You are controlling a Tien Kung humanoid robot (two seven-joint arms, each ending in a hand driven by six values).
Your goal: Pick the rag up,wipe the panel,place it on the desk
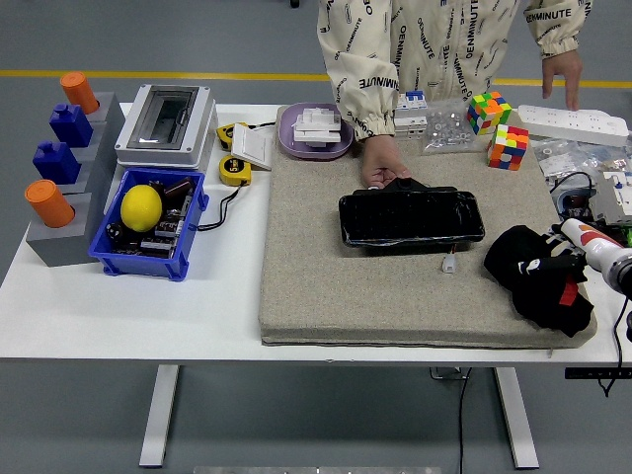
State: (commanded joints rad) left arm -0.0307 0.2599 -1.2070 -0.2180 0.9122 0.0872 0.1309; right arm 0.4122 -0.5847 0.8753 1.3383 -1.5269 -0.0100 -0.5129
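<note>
A black rag (533, 272) lies bunched at the right end of a beige felt mat (326, 267), close to the mat's front right corner. The robot's right hand (558, 281) is at the right side of the cloth, and its fingers appear closed on the rag, though dark on dark makes the grip hard to read. Its white and red forearm (597, 247) enters from the right edge. The left arm is out of sight. Left of the rag, near the middle of the mat, sits the glossy black panel (411, 217), lying flat with its long side across. A person (434, 44) in a cream printed jacket stands at the far side; one hand (380, 163) rests on the panel's far edge, the other hand (563, 74) hovers above a white power strip (578, 122). Two colourful puzzle cubes (499, 128) stand at the mat's far right corner. A purple bowl (316, 133) with white parts sits at the far left corner. On the white worktop (128, 316) to the left are a yellow tape measure (235, 169), a grey electrical box (166, 123), and a blue bin (153, 222) holding a lemon (141, 207).
</note>
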